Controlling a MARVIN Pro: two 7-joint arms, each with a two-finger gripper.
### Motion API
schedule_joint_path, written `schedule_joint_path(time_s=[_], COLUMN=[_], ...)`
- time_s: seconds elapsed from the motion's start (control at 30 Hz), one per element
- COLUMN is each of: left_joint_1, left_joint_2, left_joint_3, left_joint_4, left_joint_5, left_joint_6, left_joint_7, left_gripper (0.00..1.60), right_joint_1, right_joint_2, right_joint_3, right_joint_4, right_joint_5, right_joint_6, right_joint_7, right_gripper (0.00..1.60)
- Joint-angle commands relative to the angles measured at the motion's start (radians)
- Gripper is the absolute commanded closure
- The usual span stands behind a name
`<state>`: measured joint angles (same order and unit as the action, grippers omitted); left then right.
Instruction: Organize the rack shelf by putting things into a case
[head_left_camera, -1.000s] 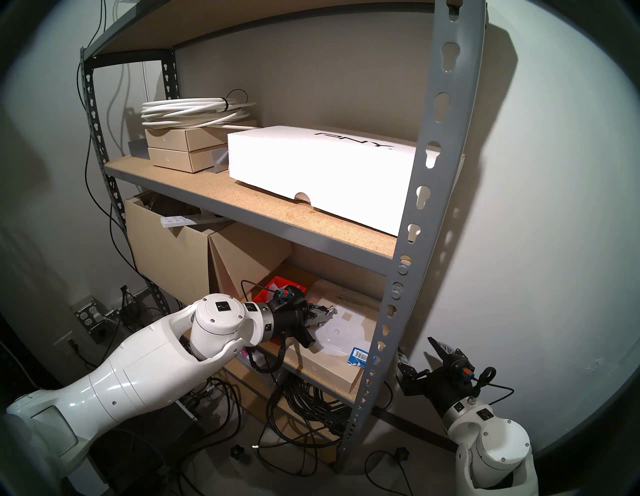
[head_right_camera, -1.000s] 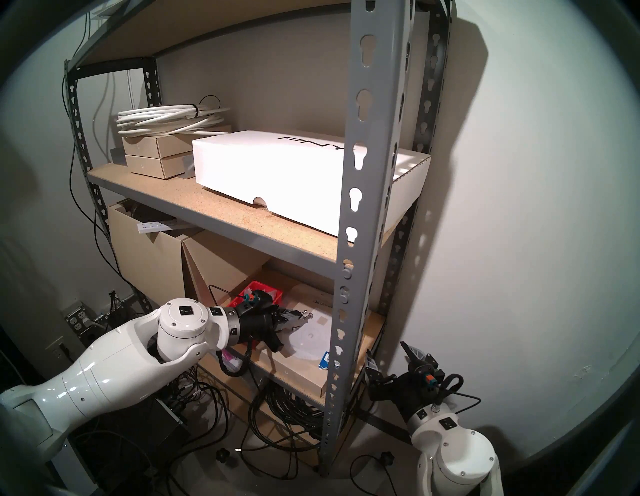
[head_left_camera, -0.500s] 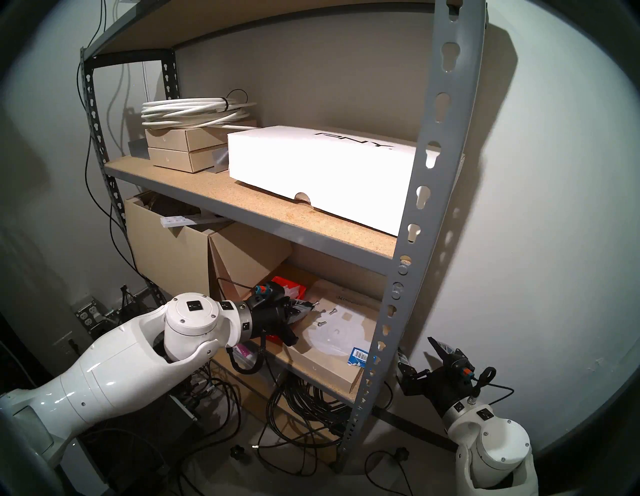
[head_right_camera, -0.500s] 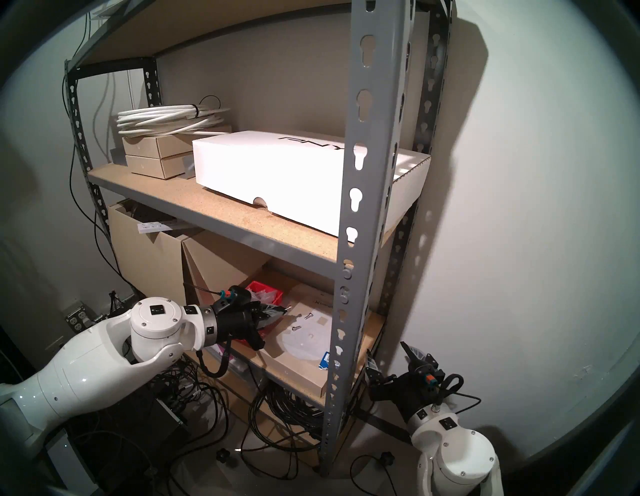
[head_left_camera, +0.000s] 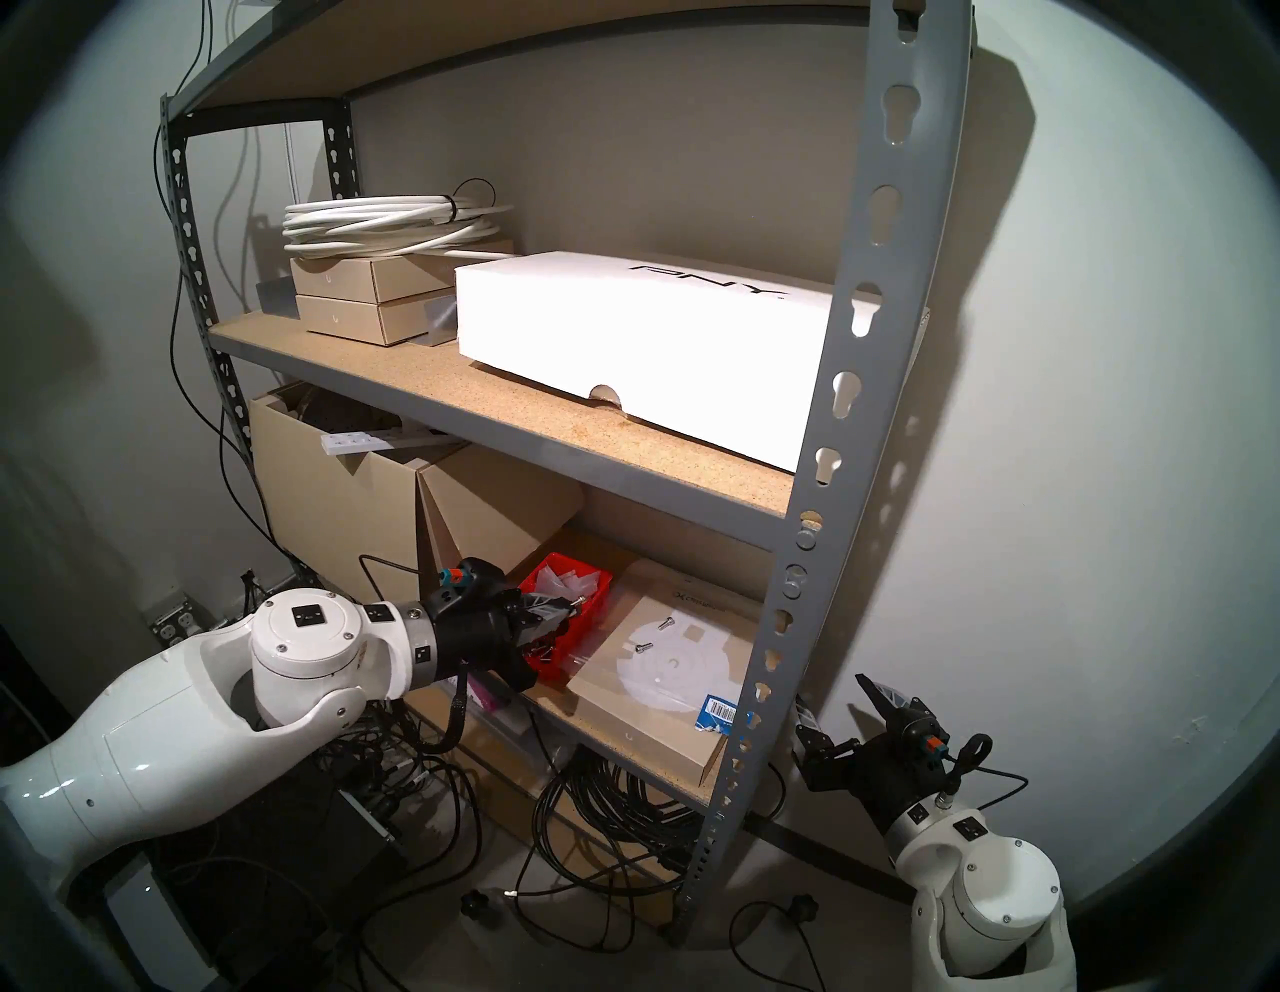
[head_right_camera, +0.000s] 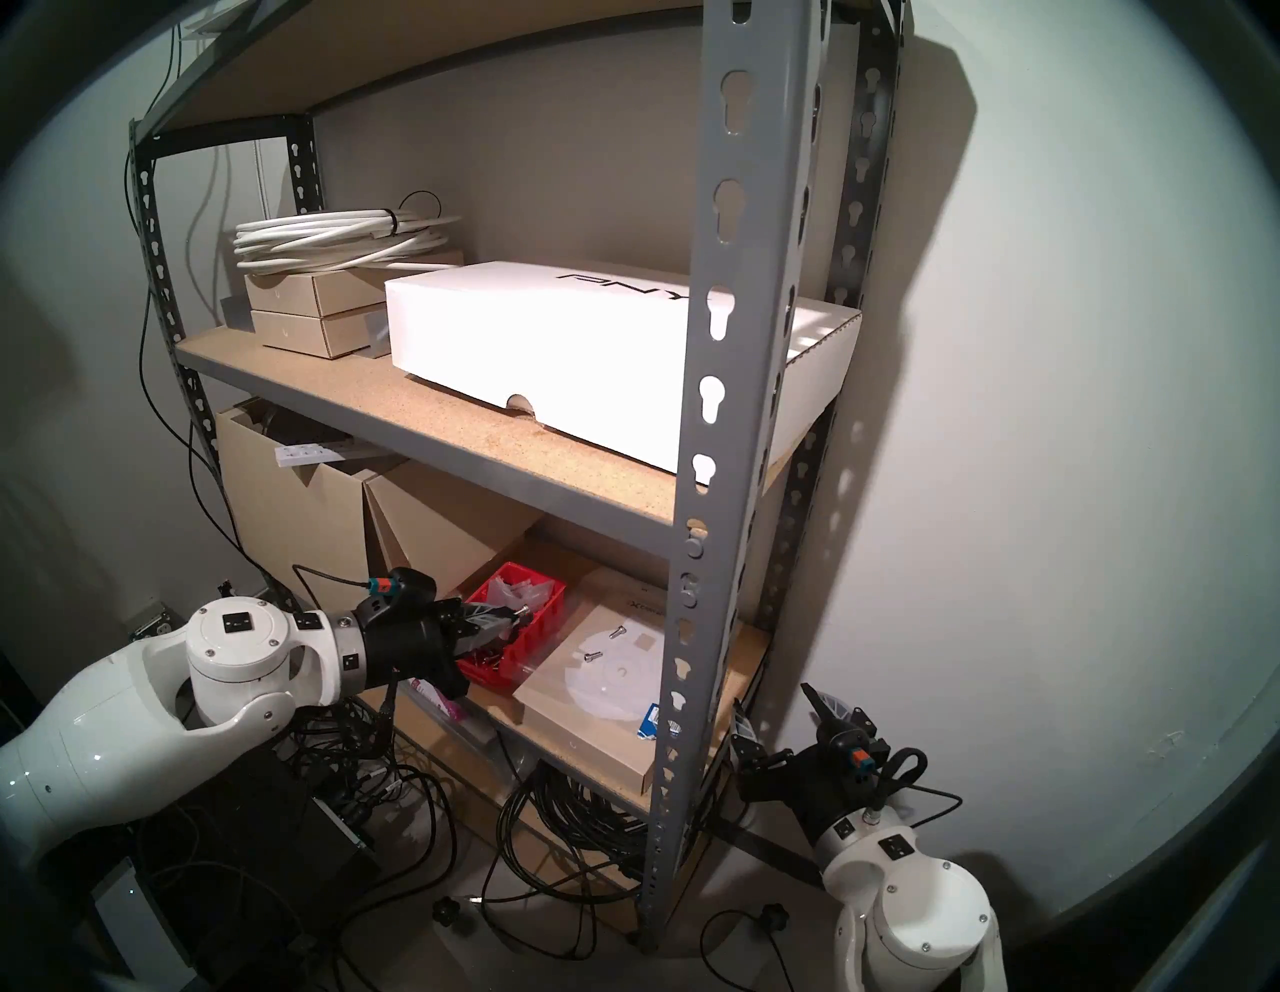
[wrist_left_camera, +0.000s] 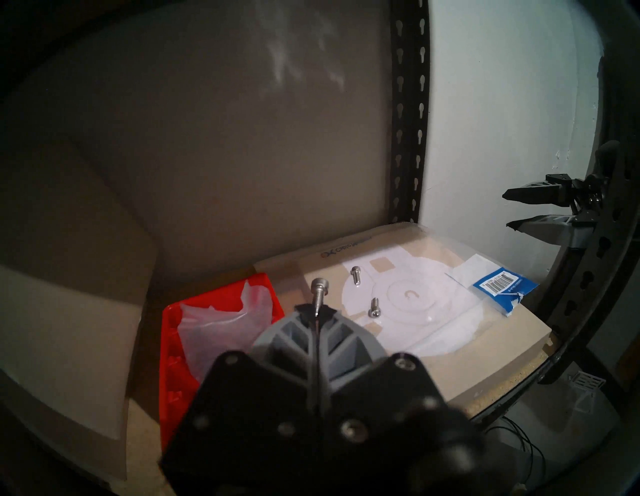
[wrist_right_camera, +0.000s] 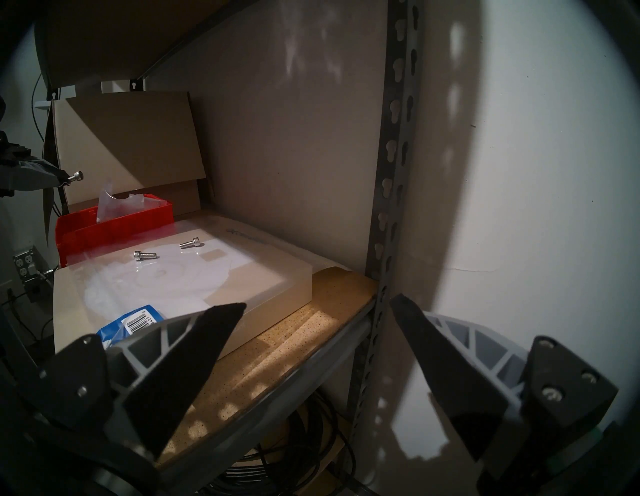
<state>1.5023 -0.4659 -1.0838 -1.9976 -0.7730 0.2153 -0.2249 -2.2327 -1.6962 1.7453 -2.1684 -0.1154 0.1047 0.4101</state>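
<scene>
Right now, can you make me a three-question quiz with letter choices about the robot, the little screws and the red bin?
1. Where is the held screw?
A. above the red bin
B. on the white PNY box
C. on the floor

2. How many screws lie on the flat cardboard box?
A. none
B. two
C. five

3. The right gripper is:
A. shut
B. open
C. holding a bag

Answers:
1 A: the left gripper pinches it over the bin.
2 B: one, another.
3 B: its fingers stand apart, empty.
</scene>
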Motion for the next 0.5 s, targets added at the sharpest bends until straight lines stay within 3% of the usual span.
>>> schedule_joint_path(time_s=[0.0, 0.2, 0.47], left_joint_1=[0.099, 0.109, 0.046], left_joint_2=[0.105, 0.104, 0.027], left_joint_3=[-0.060, -0.053, -0.009], left_joint_4=[-0.014, 0.014, 0.074], left_joint_5=[-0.052, -0.055, -0.021], left_joint_6=[-0.071, -0.093, -0.064], left_joint_7=[0.020, 0.017, -0.006], left_gripper=[1.60, 1.60, 1.60], right_joint_1=[0.005, 0.005, 0.005], right_joint_2=[0.001, 0.000, 0.000], right_joint_3=[0.000, 0.000, 0.000], right_joint_4=[-0.021, -0.021, -0.021], right_joint_5=[0.000, -0.001, -0.001], right_joint_6=[-0.007, -0.007, -0.007], right_joint_7=[-0.001, -0.001, 0.000], right_gripper=[0.00, 0.00, 0.00])
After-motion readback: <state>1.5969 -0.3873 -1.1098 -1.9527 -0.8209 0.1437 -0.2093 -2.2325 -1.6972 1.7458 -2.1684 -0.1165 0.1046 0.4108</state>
